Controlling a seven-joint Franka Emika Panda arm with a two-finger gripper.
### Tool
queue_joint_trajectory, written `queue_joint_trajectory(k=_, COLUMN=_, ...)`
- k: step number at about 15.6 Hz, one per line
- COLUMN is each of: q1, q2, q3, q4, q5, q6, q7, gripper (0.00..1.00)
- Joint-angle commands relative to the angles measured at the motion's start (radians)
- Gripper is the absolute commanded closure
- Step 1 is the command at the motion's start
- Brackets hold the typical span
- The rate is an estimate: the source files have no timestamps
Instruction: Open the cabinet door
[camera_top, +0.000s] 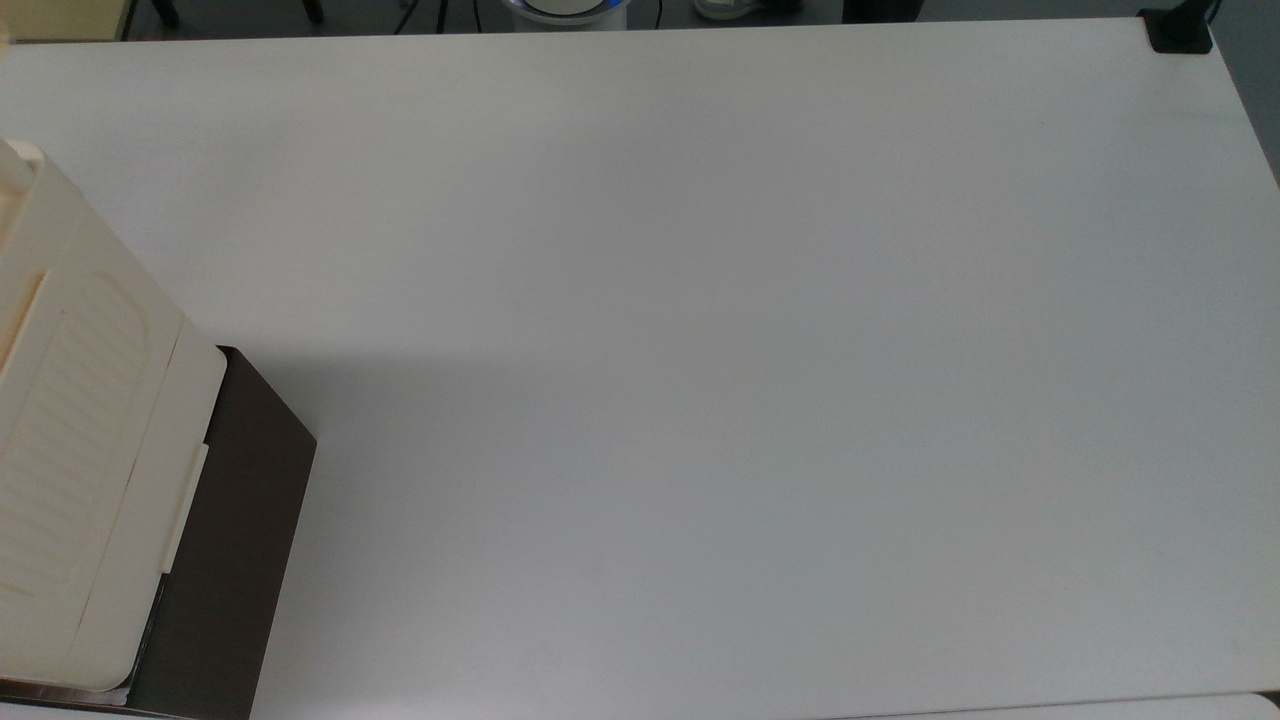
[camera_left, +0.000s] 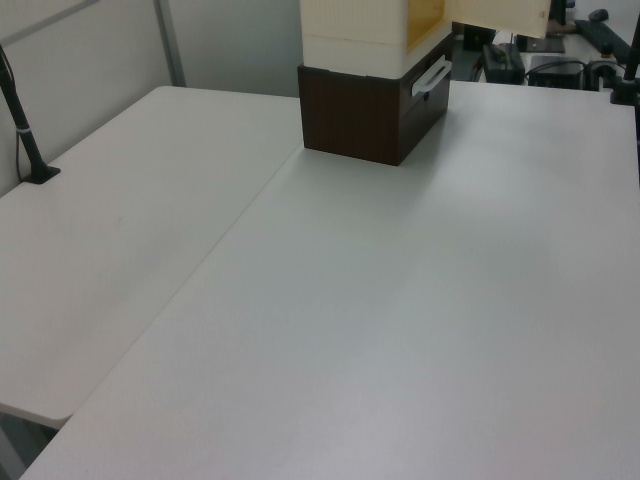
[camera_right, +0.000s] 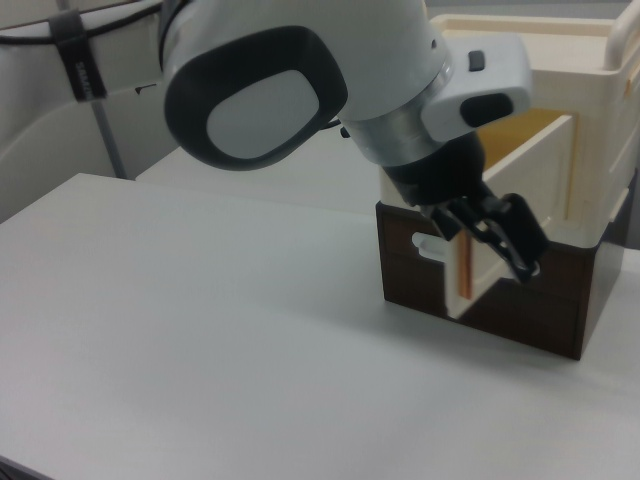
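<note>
White laminate table (camera_top: 700, 350), seen from three sides, with the cabinet (camera_top: 80, 450) set at the lower left of the top view, at the top centre of the left view and at the right of the right view. A cream ribbed upper body is carried on a dark brown base (camera_left: 350, 110), which is fitted with a pale bar handle (camera_left: 430, 75); a slim cream strip handle (camera_top: 185, 505) is seen along the edge of the top panel. The cabinet is placed at the table's margin, presumably so that its front is turned towards the arm (camera_right: 300, 80) and room is left for a door to turn.

The cabinet door (camera_left: 500, 14) is shown standing wide open, a yellowish interior being exposed beside it at the upper right of the left view. In the right view the door is seen nearly edge-on, and the gripper (camera_right: 510, 245) is held just beside its free edge, angled downwards, a pose judged suited to guiding the panel round its hinge. The gripper is open, and the door is not gripped. The opening is judged essentially complete.
</note>
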Motion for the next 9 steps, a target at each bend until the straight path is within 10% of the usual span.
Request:
queue_joint_trajectory(k=1, q1=0.003, q2=-0.047, q3=-0.037, q4=0.004, q5=0.023, q6=-0.028, q7=-0.052, gripper=0.0)
queue_joint_trajectory(k=9, q1=0.176, q2=-0.133, q3=0.05, q4=0.064, q5=0.057, q6=-0.313, q7=0.059, gripper=0.0)
